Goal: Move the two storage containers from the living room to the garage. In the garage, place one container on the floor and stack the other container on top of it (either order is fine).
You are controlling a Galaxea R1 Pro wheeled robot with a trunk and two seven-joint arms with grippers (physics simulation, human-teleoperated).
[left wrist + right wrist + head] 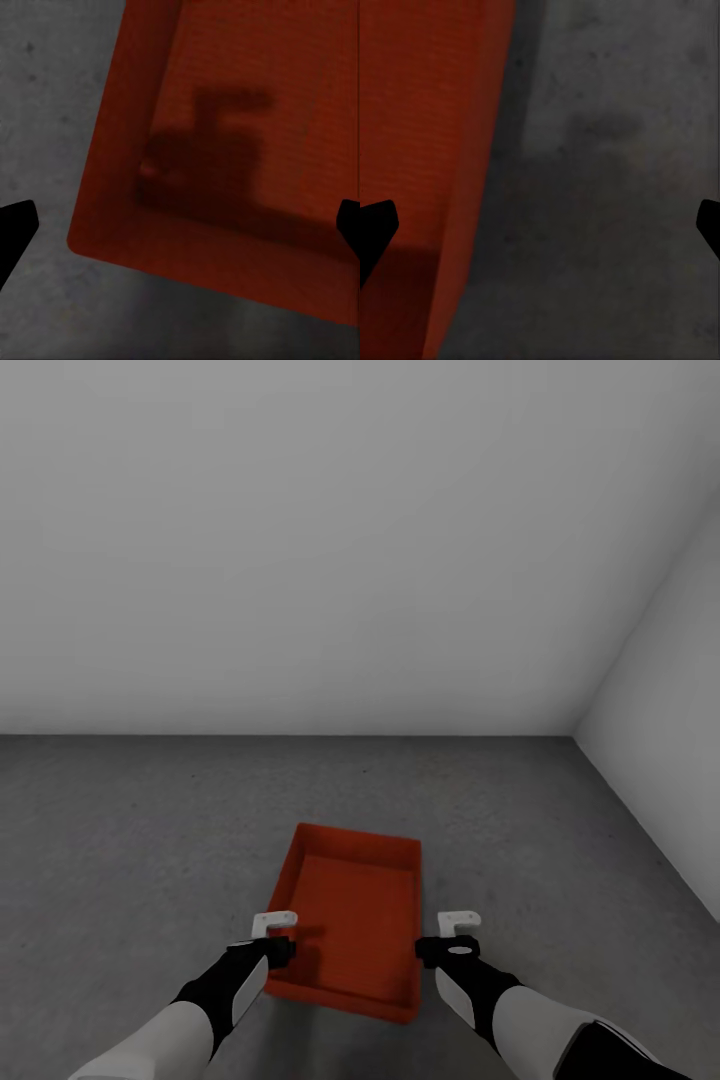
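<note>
One storage container [350,920] rested on the garage floor [130,840] near a wall corner. The left gripper [272,935] and right gripper [455,935] flanked it, jaws apparently spread and empty. The second container remained to be stacked.

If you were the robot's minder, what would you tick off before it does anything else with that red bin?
1. Bin on the grey floor: ok, it sits flat near the wall corner.
2. Bin empty inside: ok, just a shadow on its bottom.
3. Left gripper free: ok, open, above the bin's left wall, holding nothing.
4. Right gripper free: ok, open, beside the bin's right wall, over floor.
5. Second bin stacked on top: not ok, nothing rests on this one.
6. Where the second bin is: cannot tell.
</note>
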